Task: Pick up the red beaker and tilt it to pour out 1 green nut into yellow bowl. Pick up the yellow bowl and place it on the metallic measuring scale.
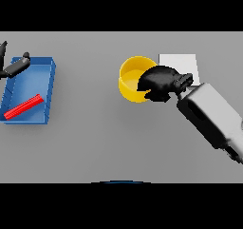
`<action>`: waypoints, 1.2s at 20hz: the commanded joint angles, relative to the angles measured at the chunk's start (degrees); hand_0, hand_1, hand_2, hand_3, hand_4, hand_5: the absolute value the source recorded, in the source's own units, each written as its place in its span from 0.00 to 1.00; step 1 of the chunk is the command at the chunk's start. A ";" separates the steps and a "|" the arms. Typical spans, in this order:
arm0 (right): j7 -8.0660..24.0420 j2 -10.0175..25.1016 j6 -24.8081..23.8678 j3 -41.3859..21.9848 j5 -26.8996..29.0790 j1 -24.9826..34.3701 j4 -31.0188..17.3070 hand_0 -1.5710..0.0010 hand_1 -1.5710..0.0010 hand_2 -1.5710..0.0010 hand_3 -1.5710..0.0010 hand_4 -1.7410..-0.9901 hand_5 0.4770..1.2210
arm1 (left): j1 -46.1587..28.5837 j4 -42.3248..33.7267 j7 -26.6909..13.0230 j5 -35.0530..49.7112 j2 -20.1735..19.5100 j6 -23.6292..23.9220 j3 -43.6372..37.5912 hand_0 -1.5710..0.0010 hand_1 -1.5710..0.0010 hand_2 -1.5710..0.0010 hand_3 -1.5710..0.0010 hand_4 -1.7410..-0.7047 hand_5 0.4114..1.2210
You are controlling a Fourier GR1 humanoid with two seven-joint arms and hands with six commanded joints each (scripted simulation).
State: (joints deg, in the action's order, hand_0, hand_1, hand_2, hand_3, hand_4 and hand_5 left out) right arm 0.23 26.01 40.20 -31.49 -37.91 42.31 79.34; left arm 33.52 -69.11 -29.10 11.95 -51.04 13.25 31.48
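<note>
On the grey counter, a blue tray at nine o'clock holds the red beaker lying flat, with the left hand above it, fingers apparently straight. The scale sits at two o'clock so the yellow bowl, just beside it, has a short trip. The right hand curls its fingers over the bowl's right rim, seemingly gripping to lift.

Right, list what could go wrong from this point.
1. The right hand grips only the yellow bowl's right rim, so the bowl may tip or slip when lifted.
2. The metallic scale sits close behind that hand; a low carry could knock its edge.
3. The bowl's contents are unclear; no green nut is visible.
</note>
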 commanded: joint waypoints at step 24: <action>-7.52 4.83 -18.58 5.88 -3.79 7.38 -33.73 0.00 0.00 0.00 0.12 0.02 1.00 | -0.57 -3.55 -5.10 -0.61 -1.84 0.86 0.47 1.00 1.00 1.00 1.00 0.90 0.42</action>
State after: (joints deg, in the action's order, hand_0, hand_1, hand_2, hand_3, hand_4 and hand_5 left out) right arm -7.17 30.84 21.63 -25.62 -41.66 49.68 45.60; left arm 32.94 -72.65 -34.20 11.35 -52.88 14.11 31.96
